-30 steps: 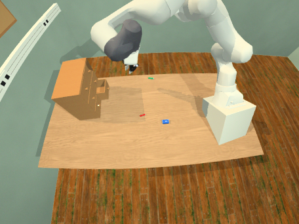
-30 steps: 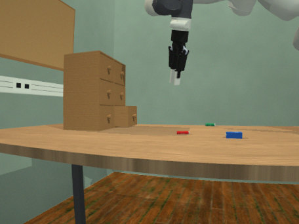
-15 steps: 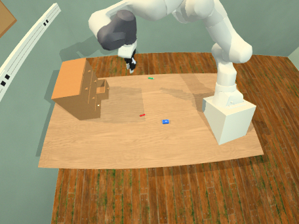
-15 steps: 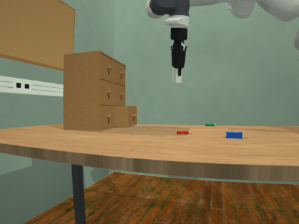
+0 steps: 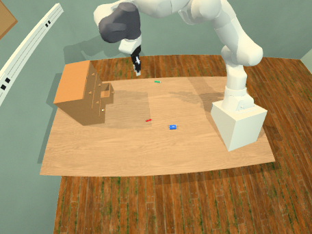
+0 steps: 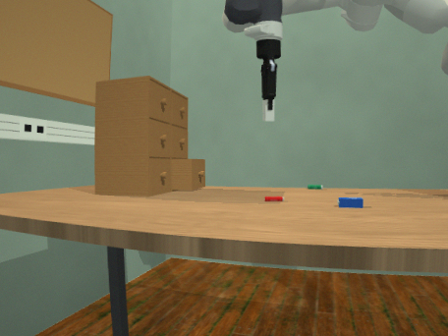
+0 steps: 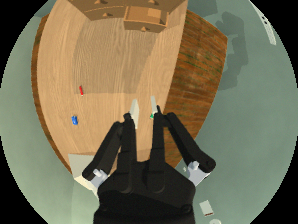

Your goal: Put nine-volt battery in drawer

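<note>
Chest (image 5: 73, 82) (image 6: 122, 138) (image 7: 107, 12): wood look, fine grain, matt. Worktop (image 5: 120, 147) (image 6: 196, 221) (image 7: 107, 60): pale wood, smooth, streaky grain; front edge darker, banded. Floor (image 5: 137, 205) (image 6: 275, 305) (image 7: 202, 65) beyond worktop edges: reddish-brown planks, slight sheen. Arm base block (image 5: 239, 126), at worktop's right edge: smooth, matt white. Gripper (image 5: 137, 71) (image 6: 268, 110) (image 7: 144, 103): black, plastic-looking; linkage parts silvery, metal-looking. Wall (image 5: 171, 41) (image 6: 305, 142) (image 7: 250, 125): matt, faintly mottled.

Red cylinder (image 5: 148, 120) (image 6: 273, 198) (image 7: 81, 90), green cylinder (image 5: 157, 81) (image 6: 314, 187) (image 7: 152, 116)

Chest (image 5: 72, 82) (image 6: 123, 138) plain orange-brown; small cylinders red (image 5: 148, 120) (image 6: 274, 198) (image 7: 81, 90) and green (image 5: 157, 81) (image 6: 314, 187) (image 7: 152, 116); block (image 5: 172, 126) (image 6: 351, 202) (image 7: 74, 120) blue — its top marking pale, perhaps; tabletop (image 5: 120, 147) (image 6: 221, 221) (image 7: 55, 75) tan, wood-grained.
</note>
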{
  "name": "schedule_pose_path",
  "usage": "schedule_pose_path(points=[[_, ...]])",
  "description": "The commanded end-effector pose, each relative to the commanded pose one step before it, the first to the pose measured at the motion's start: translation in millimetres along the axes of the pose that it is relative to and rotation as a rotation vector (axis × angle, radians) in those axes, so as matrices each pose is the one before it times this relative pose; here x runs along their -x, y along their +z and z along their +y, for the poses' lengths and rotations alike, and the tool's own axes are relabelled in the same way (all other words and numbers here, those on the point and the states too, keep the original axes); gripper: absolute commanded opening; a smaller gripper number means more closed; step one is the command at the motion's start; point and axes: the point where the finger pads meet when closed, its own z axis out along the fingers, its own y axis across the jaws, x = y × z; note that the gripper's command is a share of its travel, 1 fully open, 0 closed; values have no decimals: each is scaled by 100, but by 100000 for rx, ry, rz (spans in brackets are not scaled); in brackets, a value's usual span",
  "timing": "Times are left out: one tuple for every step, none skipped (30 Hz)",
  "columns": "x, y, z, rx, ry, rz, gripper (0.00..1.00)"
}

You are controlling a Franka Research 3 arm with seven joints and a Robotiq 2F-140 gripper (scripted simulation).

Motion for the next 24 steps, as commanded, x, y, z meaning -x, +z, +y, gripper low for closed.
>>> schedule_pose_path(points=[[495, -190, -282, -4040, 8642, -999, 28], [50, -54, -3, -830, 1449, -4, 28], [47, -54, -3, -791, 1377, -5, 28], [42, -53, -3, -753, 1305, -3, 28], [38, -52, -2, -715, 1236, -2, 28], [34, -51, -2, -677, 1167, -1, 28], [34, -48, -2, -656, 1132, -1, 28], [50, -38, -2, -703, 1236, -3, 28], [45, -37, -1, -661, 1160, -3, 28], [41, -36, -1, -619, 1085, -2, 28], [0, 0, 0, 0, 0, 0, 28], [0, 0, 0, 0, 0, 0, 28], [37, -35, -1, -578, 1012, -2, 28], [33, -34, -1, -538, 940, -2, 28], [30, -32, -1, -499, 871, -1, 28], [27, -31, 0, -461, 803, -3, 28], [25, -29, 0, -423, 738, -3, 28], [22, -27, 0, -388, 674, -3, 28], [19, -25, 0, -353, 613, -2, 28], [17, -23, 0, -319, 554, -2, 28], [15, -21, 0, -287, 498, -2, 28], [13, -19, 0, -256, 444, -2, 28], [12, -17, 0, -227, 393, -1, 28], [10, -15, 0, -199, 344, -1, 28]])
